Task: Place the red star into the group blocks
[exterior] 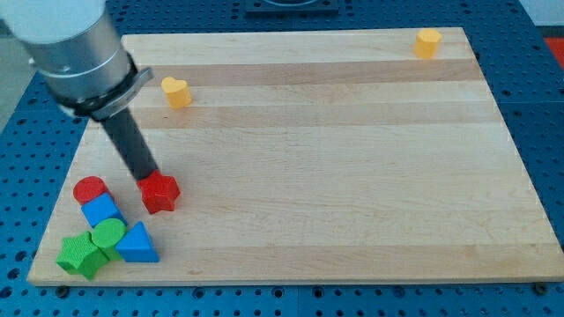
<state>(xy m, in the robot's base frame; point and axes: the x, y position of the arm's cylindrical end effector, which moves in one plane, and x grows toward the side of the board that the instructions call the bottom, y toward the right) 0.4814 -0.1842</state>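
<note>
my tip (150, 179): no hand on our rod, nothing grasped; touching red star at its 11 o'clock
red star (160, 193): on bench (335, 158), just 3 o'clock of the group
group: red cylinder (89, 189), blue block (101, 210), green cylinder (109, 234), blue triangle (137, 244), green block (80, 254)
next: we'd re-seat at star's 2 o'clock, push short toward 8

No text, label, brand, number or sign can be read anywhere in the camera view. The wooden worktop (352, 132) is bare grain, the coloured blocks have plain faces, and the arm's grey housing (70, 44) carries no marking that can be made out.
</note>
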